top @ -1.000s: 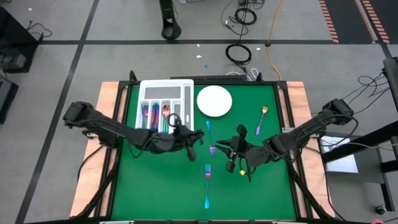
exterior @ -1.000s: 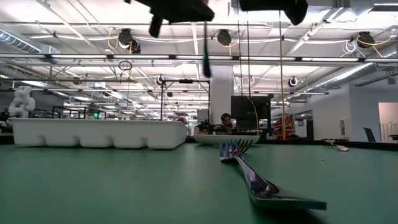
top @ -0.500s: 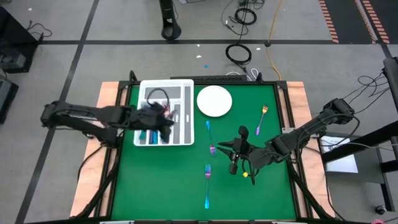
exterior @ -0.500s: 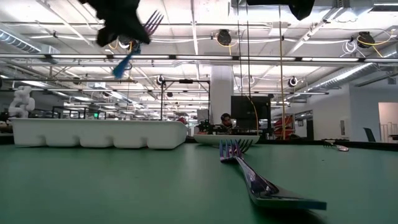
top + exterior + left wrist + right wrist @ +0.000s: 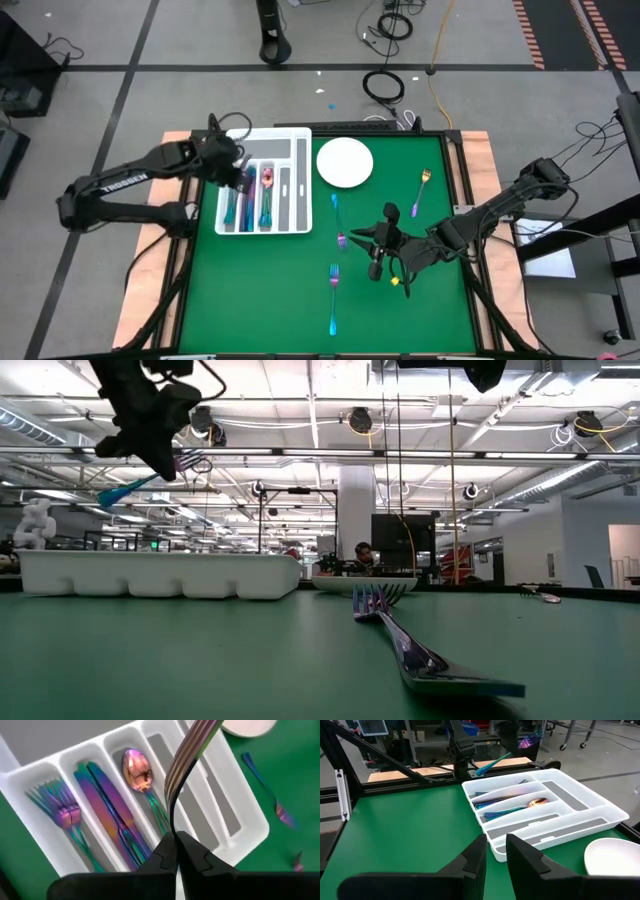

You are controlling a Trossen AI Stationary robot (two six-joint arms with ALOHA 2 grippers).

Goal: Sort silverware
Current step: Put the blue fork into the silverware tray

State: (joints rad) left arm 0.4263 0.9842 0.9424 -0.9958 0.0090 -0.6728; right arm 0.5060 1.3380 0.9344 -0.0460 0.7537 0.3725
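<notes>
My left gripper (image 5: 238, 170) hangs over the white divided tray (image 5: 297, 180) at the table's far left, shut on an iridescent fork (image 5: 150, 478). The fork's tines (image 5: 192, 750) reach out past the fingers over the tray's slots, which hold forks (image 5: 62, 812), knives (image 5: 107, 805) and a spoon (image 5: 137, 770). My right gripper (image 5: 380, 262) hovers right of the table's middle with a narrow gap between its fingers (image 5: 495, 852) and nothing in it. Three more pieces lie flat on the green mat: a fork (image 5: 333, 290), a blue-pink piece (image 5: 338, 220) and a gold fork (image 5: 420, 190). My left gripper pinches the fork between its two fingers just behind the tines, at the neck (image 5: 171, 822). The fingers come from above, slanting down, and lie across the fork. The fork is lifted clear above the tray, tilted, with its blue handle end (image 5: 115, 493) lower than the tines (image 5: 190, 460).
A round white plate (image 5: 345, 162) stands right of the tray at the far edge. Bare green mat lies along the near edge and at the near left. Wooden boards border the mat on both sides.
My left gripper has carried the fork from the table's middle toward the left and far edges, to above the tray, rolling and tipping as it went. The fork, first hanging upright below the fingers, now lies slanted with its tines forward. It has stayed shut.
</notes>
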